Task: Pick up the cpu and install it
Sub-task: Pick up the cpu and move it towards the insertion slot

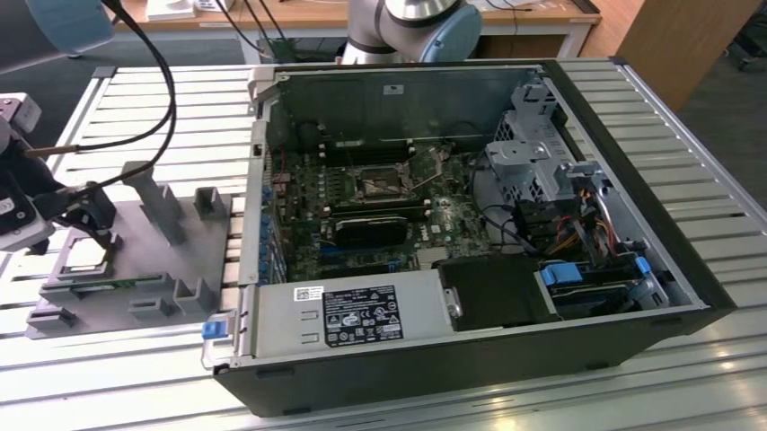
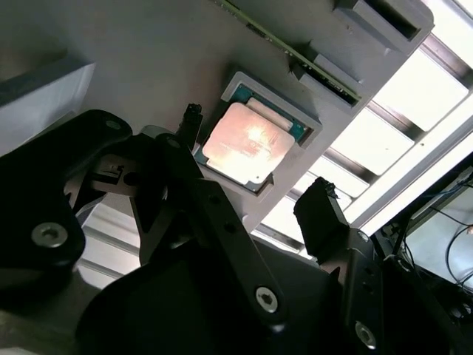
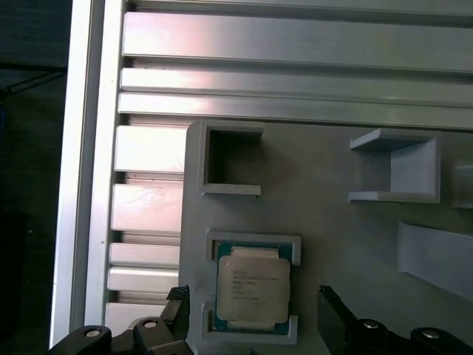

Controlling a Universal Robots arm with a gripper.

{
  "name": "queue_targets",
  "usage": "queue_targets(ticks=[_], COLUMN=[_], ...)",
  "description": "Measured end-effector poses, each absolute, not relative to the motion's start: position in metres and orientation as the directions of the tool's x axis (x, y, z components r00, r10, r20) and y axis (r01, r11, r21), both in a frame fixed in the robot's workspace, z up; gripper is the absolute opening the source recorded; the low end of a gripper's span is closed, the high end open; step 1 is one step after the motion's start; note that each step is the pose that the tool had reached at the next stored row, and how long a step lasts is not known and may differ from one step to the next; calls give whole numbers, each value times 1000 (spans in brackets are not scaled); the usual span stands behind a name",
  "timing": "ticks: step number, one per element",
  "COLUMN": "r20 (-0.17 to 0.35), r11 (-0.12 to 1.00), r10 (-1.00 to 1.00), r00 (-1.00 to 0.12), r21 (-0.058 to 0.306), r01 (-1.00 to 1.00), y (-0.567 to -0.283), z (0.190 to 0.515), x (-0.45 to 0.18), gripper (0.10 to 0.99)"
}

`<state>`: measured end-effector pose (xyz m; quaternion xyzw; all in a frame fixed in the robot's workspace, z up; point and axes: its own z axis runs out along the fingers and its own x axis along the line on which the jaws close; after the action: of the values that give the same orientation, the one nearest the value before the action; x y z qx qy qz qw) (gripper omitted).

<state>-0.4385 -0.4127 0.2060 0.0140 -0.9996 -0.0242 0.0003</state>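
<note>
— One thing first: whereabouts of the cpu (image 3: 251,290)?

— Seated flat, metal top up, in a shallow pocket of the grey tray (image 3: 332,244). Found at about eight o'clock in the exterior view, with that tray resting on the slatted worktop (image 1: 144,117).

— And the gripper (image 2: 254,154)?

— Spread wide, gripping nothing. Hangs just above the cpu in both wrist views, with one black fingertip (image 2: 191,118) off each of two opposite edges. Stands apart from the chip on both sides.

— Anything else on that tray?

— Several upright posts (image 1: 154,197), rising at roughly two o'clock from the gripper in the exterior view. Also a few open-sided brackets (image 3: 392,166) moulded near the pocket, seen in the first wrist view.

— And toward three o'clock?

— An open computer case (image 1: 480,368), lying on its side on the same worktop, just beside the tray. Holds a green motherboard (image 1: 458,221), with a black socket (image 1: 381,182) framed in metal near the board's middle. Carries a grey power supply (image 1: 348,314) too, at about six o'clock from that socket. Well apart from the cpu, all of it.
</note>
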Motion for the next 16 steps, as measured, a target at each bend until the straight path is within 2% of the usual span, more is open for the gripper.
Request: queue_targets(ticks=[16], r20=[4], r11=[999], r10=[-13], r00=[-1000], r21=[48], r01=[-13], y=[-412], z=[195], x=[-439], gripper=[788])
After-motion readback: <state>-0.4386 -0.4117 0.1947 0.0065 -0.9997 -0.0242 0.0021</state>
